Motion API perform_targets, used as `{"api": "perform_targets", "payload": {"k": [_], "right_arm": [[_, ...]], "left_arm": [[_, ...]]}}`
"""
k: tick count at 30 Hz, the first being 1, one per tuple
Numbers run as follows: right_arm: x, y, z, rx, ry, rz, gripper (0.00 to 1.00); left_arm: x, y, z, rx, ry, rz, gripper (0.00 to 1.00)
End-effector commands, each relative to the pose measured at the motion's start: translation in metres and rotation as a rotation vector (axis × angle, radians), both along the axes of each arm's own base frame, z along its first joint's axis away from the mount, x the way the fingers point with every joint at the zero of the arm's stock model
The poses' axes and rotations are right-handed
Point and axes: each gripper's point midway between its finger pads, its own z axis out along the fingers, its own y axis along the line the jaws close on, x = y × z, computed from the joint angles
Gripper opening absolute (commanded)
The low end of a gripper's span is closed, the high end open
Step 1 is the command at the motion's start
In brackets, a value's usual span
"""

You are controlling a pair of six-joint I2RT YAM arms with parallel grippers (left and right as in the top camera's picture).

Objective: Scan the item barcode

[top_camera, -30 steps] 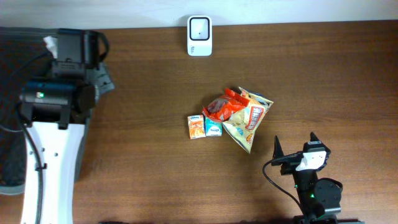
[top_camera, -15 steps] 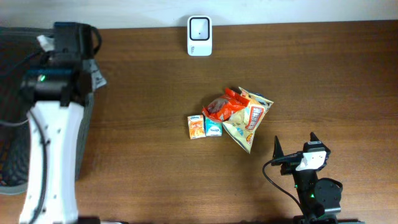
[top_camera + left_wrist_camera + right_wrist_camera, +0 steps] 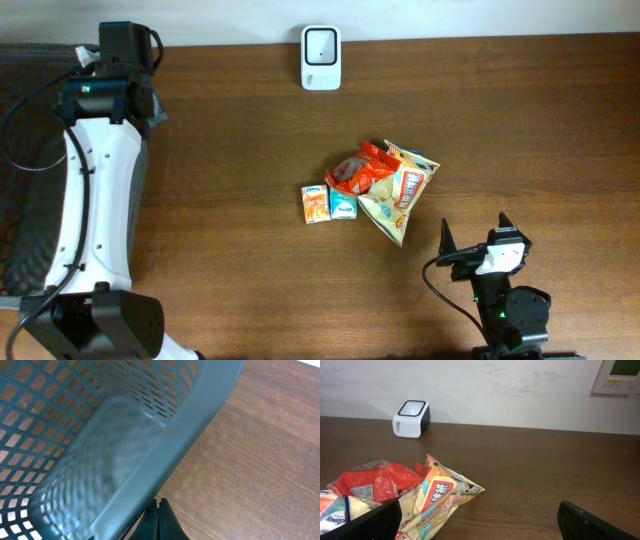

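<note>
Items sit mid-way across the tabletop [image 3: 520, 120] in one pile: red bag [image 3: 358, 172] lapping yellow bag [image 3: 402, 192], with orange carton [image 3: 316, 203] and blue carton [image 3: 343, 207] touching on the left-arm side. Bags look light, crinkly and slippery, so I'd pinch a crimped edge seam, not the puffed middle. Cartons look stiffer; take them across the narrow sides. The scanner [image 3: 321, 57] is at the far edge, well apart. My right tool [image 3: 473, 232] is spread wide and empty, near the yellow bag. My left tool [image 3: 159, 512] is pressed together with nothing visible between, just beside the basket [image 3: 165, 455] rim. No barcode is readable. A white patch on the red bag is too small to tell. Cartons are cut off in the right wrist view.
</note>
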Motion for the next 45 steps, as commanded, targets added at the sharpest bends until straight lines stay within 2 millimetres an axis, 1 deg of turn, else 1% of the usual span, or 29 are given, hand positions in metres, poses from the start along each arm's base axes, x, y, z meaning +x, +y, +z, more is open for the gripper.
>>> {"api": "perform_targets", "payload": {"k": [1, 3, 6, 8, 9, 12, 15, 16, 17, 18, 20, 21, 24, 25, 26, 28, 32, 36, 41, 42, 43, 45], "right_arm": [[0.000, 0.000, -0.003, -0.001, 0.006, -0.002, 0.98], [0.000, 0.000, -0.003, -0.001, 0.006, -0.002, 0.98], [0.000, 0.000, -0.003, -0.001, 0.006, -0.002, 0.98], [0.000, 0.000, -0.003, -0.001, 0.006, -0.002, 0.98], [0.000, 0.000, -0.003, -0.001, 0.006, -0.002, 0.99], [0.000, 0.000, -0.003, -0.001, 0.006, -0.002, 0.98], [0.000, 0.000, -0.003, -0.001, 0.006, -0.002, 0.98], [0.000, 0.000, -0.003, -0.001, 0.006, -0.002, 0.98], [0.000, 0.000, -0.003, -0.001, 0.006, -0.002, 0.98], [0.000, 0.000, -0.003, -0.001, 0.006, -0.002, 0.98], [0.000, 0.000, -0.003, -0.001, 0.006, -0.002, 0.98], [0.000, 0.000, -0.003, -0.001, 0.006, -0.002, 0.98], [0.000, 0.000, -0.004, -0.001, 0.007, -0.002, 0.98], [0.000, 0.000, -0.003, -0.001, 0.006, -0.002, 0.98], [0.000, 0.000, -0.003, -0.001, 0.006, -0.002, 0.98], [0.000, 0.000, -0.003, -0.001, 0.006, -0.002, 0.98], [0.000, 0.000, -0.004, -0.001, 0.007, -0.002, 0.98], [0.000, 0.000, -0.003, -0.001, 0.006, -0.002, 0.98], [0.000, 0.000, -0.003, -0.001, 0.006, -0.002, 0.98], [0.000, 0.000, -0.003, -0.001, 0.006, -0.002, 0.98], [0.000, 0.000, -0.003, -0.001, 0.006, -0.002, 0.98], [0.000, 0.000, -0.003, -0.001, 0.006, -0.002, 0.98]], "left_arm": [[-0.003, 0.019, 0.005, 0.039, -0.003, 0.038, 0.00], [-0.001, 0.018, 0.005, 0.036, -0.010, 0.035, 0.00], [0.001, 0.007, 0.007, -0.023, -0.029, 0.000, 0.00], [0.000, 0.000, 0.013, -0.065, -0.054, -0.026, 0.00], [-0.001, -0.006, 0.020, -0.092, -0.079, -0.045, 0.00], [-0.010, -0.019, 0.050, -0.148, -0.168, -0.095, 0.00], [-0.031, -0.022, 0.085, -0.145, -0.258, -0.107, 0.00], [-0.037, -0.022, 0.093, -0.143, -0.275, -0.109, 0.00], [-0.045, -0.023, 0.100, -0.143, -0.290, -0.110, 0.03], [-0.049, -0.024, 0.103, -0.148, -0.297, -0.116, 0.20], [-0.058, -0.036, 0.107, -0.202, -0.302, -0.158, 0.86], [-0.063, -0.048, 0.106, -0.258, -0.297, -0.200, 0.99], [-0.074, -0.097, 0.099, -0.491, -0.251, -0.358, 0.99], [-0.078, -0.117, 0.094, -0.580, -0.219, -0.415, 0.99], [-0.082, -0.130, 0.091, -0.633, -0.191, -0.451, 0.99], [-0.091, -0.156, 0.081, -0.659, -0.115, -0.565, 0.99], [-0.104, -0.192, 0.066, -0.631, 0.002, -0.730, 0.99], [-0.109, -0.212, 0.059, -0.613, 0.051, -0.782, 0.99], [-0.105, -0.237, 0.046, -0.597, 0.100, -0.843, 0.99], [-0.104, -0.239, 0.043, -0.596, 0.114, -0.845, 0.99], [-0.102, -0.237, 0.039, -0.580, 0.124, -0.836, 0.99], [-0.093, -0.220, 0.032, -0.481, 0.130, -0.774, 0.99]]}}
